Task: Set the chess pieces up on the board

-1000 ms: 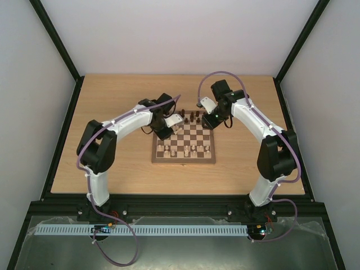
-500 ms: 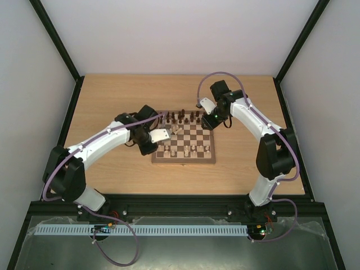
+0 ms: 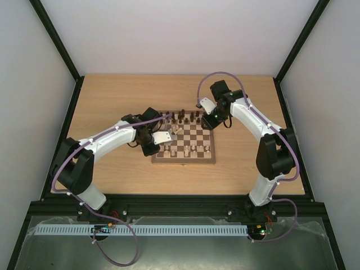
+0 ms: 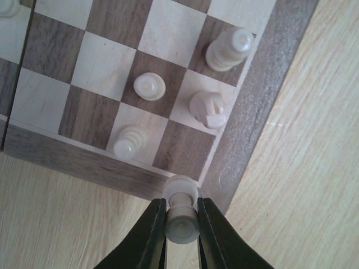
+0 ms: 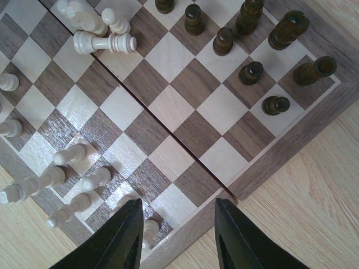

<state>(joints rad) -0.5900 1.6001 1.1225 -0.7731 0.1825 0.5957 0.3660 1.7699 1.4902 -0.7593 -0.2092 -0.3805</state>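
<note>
The cream rook [image 4: 180, 223] is a tiny turned wooden thing — light, rigid, smooth and round, so I judge it apt to twist or slip unless it is pinched squarely across its narrow stem. It sits just over the board's [image 4: 255, 106] outer border at a corner, near the standing cream pieces [image 4: 149, 87]. The left gripper [image 4: 180, 206] is clamped narrowly on it, one finger on either side, while the right gripper [image 5: 178, 204] hangs wide and empty above the board's right border near the dark pieces [image 5: 251, 72] — a toppled cream piece [image 5: 105, 42] lies further in.
</note>
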